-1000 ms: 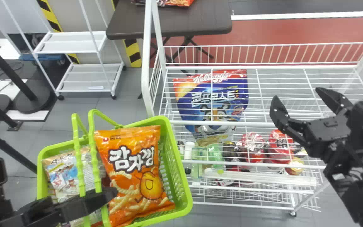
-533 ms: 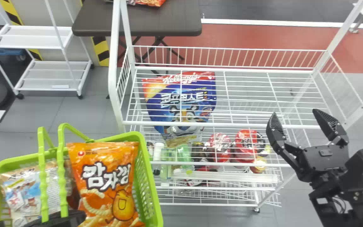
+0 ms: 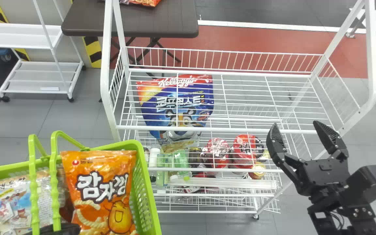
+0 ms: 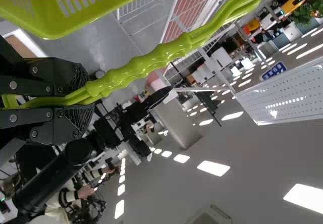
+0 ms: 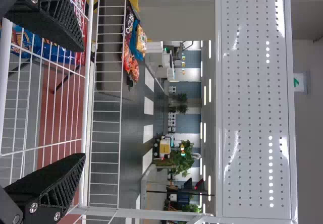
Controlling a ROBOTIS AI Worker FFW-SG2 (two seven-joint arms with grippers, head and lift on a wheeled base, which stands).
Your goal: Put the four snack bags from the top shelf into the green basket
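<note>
The right claw (image 3: 295, 125) is seen in the head view with its two fingers spread well apart, held near the front rail of the top shelf (image 3: 220, 130), toward its right end. The left claw (image 3: 60, 228) is seen at the bottom edge, by the handles (image 3: 34, 182) of the green basket (image 3: 157, 222). In the basket, an orange snack bag (image 3: 101, 192) is held upright, with a pale snack bag (image 3: 11, 202) beside it. A blue bag (image 3: 178, 111) is seen through the shelf wires.

In the left wrist view, the basket's handles are gripped between the left claw's (image 4: 83, 100) fingers.

In the right wrist view, the right claw's (image 5: 84, 103) fingers are parted before the wire shelf; farther off, bags (image 5: 132, 42) are seen lying on a dark table (image 5: 108, 47).
</note>
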